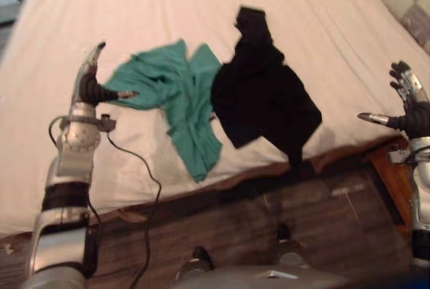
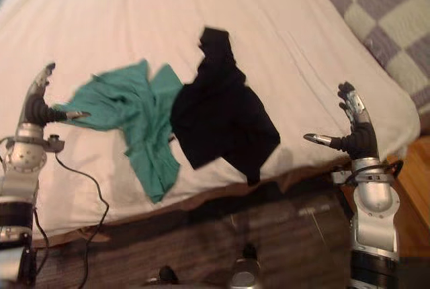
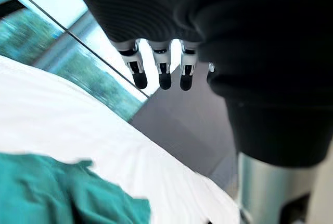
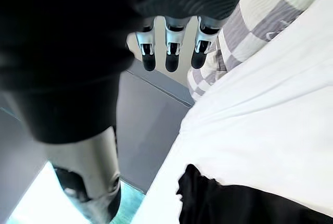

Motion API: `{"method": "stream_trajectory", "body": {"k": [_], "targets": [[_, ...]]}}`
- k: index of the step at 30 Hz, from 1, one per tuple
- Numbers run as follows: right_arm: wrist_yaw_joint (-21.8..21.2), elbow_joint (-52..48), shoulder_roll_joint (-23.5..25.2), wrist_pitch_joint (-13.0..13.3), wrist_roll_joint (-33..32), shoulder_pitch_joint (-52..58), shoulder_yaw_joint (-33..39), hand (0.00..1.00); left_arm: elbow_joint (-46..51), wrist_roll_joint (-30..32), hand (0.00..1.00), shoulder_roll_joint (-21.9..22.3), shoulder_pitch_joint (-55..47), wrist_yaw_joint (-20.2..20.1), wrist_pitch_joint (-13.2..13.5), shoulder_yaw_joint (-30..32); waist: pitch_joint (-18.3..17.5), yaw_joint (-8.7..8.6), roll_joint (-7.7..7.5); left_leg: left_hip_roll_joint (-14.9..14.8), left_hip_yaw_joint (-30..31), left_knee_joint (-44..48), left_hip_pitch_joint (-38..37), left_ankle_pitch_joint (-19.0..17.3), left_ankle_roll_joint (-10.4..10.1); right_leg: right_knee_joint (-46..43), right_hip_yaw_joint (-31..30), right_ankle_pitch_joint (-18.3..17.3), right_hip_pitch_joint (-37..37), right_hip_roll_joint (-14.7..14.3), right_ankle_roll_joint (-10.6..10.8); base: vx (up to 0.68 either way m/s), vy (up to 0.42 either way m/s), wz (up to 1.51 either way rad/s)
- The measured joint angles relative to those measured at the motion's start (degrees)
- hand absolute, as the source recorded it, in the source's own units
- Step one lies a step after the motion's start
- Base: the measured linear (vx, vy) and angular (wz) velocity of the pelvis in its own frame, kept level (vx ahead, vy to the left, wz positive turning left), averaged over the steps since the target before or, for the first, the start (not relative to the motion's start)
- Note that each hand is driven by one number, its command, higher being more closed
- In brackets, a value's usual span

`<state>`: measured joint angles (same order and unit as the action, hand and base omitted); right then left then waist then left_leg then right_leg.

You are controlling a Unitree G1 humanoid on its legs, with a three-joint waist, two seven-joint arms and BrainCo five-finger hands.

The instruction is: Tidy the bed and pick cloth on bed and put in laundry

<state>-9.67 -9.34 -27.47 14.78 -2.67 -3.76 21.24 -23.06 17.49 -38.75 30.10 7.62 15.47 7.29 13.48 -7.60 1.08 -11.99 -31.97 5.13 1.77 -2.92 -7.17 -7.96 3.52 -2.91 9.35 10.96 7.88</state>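
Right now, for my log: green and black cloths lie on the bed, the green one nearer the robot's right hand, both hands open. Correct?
No: the green cloth lies nearer the left hand; the black cloth is nearer the right hand. The left eye view shows it. The rest holds.

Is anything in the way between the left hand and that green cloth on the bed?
Nothing visible. The left hand is open right beside the green cloth, with its thumb pointing at the cloth's edge. The black cloth lies on the green cloth's other side, away from that hand.
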Motion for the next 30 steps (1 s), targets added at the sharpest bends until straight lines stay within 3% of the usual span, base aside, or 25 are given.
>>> {"method": "stream_trajectory", "body": {"k": [3,11,12,14,16,19,20,21,22,23,24,25,27,29,30], "targets": [[0.37,-7.15,0.29,0.04,-0.54,0.25,-1.19,0.0,2.15,3.36,0.0,-0.08,5.57,0.93,-6.08,-2.77,2.47,0.1,0.07,-1.17,-0.94,1.9,2.85,-0.05,0.01,-1.58,-1.01,0.0,3.28,-0.6,0.0,-0.06,-0.034,-0.12],[1.7,-12.46,0.16,0.04,-2.37,0.36,-1.71,0.0,1.0,4.39,0.0,-0.65,15.96,0.98,-17.84,-5.76,6.59,0.18,-0.1,-2.91,-3.63,4.1,8.75,-0.03,0.0,-4.81,-1.3,-0.15,10.73,-1.47,-0.24,-0.03,-0.025,-0.05],[2.08,-12.46,0.1,0.04,-3.04,0.33,-1.71,0.0,-0.23,4.4,0.0,-0.67,17.19,0.25,-20.33,-5.75,7.11,0.11,-0.07,-2.91,-3.92,4.17,9.27,-0.03,0.0,-5.25,-1.34,-0.23,11.67,-1.44,-0.38,0.0,0.001,-0.06],[2.59,-12.47,-0.29,0.04,-3.49,0.19,-1.71,0.0,-2.14,4.42,0.0,-0.67,18.07,-1.0,-22.58,-5.83,8.04,0.09,-0.07,-2.9,-4.4,4.24,9.4,-0.03,0.0,-6.16,-1.39,-0.46,12.45,-1.42,-0.71,0.03,0.004,-0.09],[3.05,-13.43,-0.51,0.04,-3.84,0.24,-1.68,0.0,-4.35,4.2,0.0,-0.67,18.1,-4.66,-26.28,-6.27,8.68,0.03,0.07,-2.95,-5.29,4.4,9.85,-0.01,0.03,-8.48,-1.36,-1.04,14.42,-1.36,-1.52,0.03,0.006,-0.1],[3.26,-16.0,-0.55,0.06,-4.0,-0.03,-1.64,0.0,-8.53,3.43,0.0,-0.16,18.16,-10.96,-28.88,-5.97,8.93,-0.98,0.29,-3.01,-5.21,4.8,11.27,0.34,0.54,-15.99,-1.2,-1.71,19.51,-0.98,-2.52,0.08,-0.002,0.01],[3.26,-16.37,-0.64,0.07,-4.02,-0.24,-1.52,0.0,-9.21,3.62,1.0,0.34,18.28,-11.57,-28.71,-5.32,9.13,-1.32,0.27,-3.04,-5.19,4.95,11.13,0.41,0.65,-20.88,-1.22,-2.04,22.11,-1.04,-3.27,0.1,-0.048,0.01],[3.22,-16.96,-0.67,0.72,-4.03,-0.73,-1.06,0.0,-10.08,4.28,1.0,1.44,18.62,-13.1,-28.87,-3.79,9.89,-1.59,1.08,-3.5,-5.09,4.86,10.77,0.41,0.64,-22.43,-1.39,-4.77,25.26,-2.22,-3.17,0.1,-0.141,0.14],[3.17,-17.82,-0.67,0.87,-4.06,-0.37,-0.95,0.0,-11.21,5.46,1.0,1.85,18.49,-15.64,-28.76,-2.32,9.7,-1.58,0.71,-3.52,-5.11,5.14,10.41,0.37,0.49,-8.7,-1.27,1.4,22.57,-4.0,-4.86,0.1,-0.172,0.24],[3.1,-17.92,-1.37,1.0,-4.12,-0.59,-0.8,0.0,-11.52,6.34,1.0,2.48,18.29,-16.56,-28.68,-1.24,9.97,-1.93,1.24,-3.27,-5.15,5.2,10.18,0.01,0.1,-7.5,-0.27,1.21,21.64,-3.69,-5.35,0.1,-0.15,0.04],[2.77,-17.42,-2.45,0.97,-4.55,-2.18,-1.08,0.0,-12.29,8.18,1.0,3.19,17.91,-17.61,-28.64,-0.12,10.31,-1.22,3.7,-4.29,-5.8,5.07,10.46,1.05,0.54,-6.52,0.45,3.77,21.64,-4.81,-6.33,0.1,-0.074,-0.1],[2.35,-16.73,-2.6,0.77,-5.04,-3.9,-1.21,0.0,-13.77,10.33,1.0,3.18,18.01,-18.94,-28.8,0.0,10.17,-1.23,4.14,-3.85,-7.05,4.59,9.97,3.53,0.98,-6.72,0.19,3.75,21.56,-4.22,-6.35,0.09,-0.047,-0.2],[2.18,-16.45,-2.82,0.6,-4.92,-5.17,-1.45,0.0,-16.28,10.88,1.0,3.19,17.73,-20.11,-28.69,0.0,10.48,-1.62,3.66,-3.66,-7.85,4.64,9.03,5.04,1.17,-7.5,0.13,3.75,20.44,-3.79,-6.35,0.1,-0.019,0.02],[2.22,-16.61,-3.59,0.61,-2.8,-6.62,-2.12,0.0,-17.77,10.85,1.0,3.21,16.56,-20.4,-28.02,-0.01,10.13,-2.63,4.24,-3.21,-8.32,4.73,7.56,5.9,1.74,-9.64,0.37,3.75,19.8,-3.24,-6.35,0.08,0.041,0.09],[2.45,-16.63,-4.78,0.6,-0.67,-7.32,-3.21,0.0,-17.78,10.84,1.0,3.27,15.16,-20.43,-26.54,-0.01,10.12,-2.93,4.26,-2.74,-8.29,4.19,6.67,6.0,1.79,-10.64,0.39,3.76,19.74,-2.77,-6.34,0.05,0.092,0.02]]}}
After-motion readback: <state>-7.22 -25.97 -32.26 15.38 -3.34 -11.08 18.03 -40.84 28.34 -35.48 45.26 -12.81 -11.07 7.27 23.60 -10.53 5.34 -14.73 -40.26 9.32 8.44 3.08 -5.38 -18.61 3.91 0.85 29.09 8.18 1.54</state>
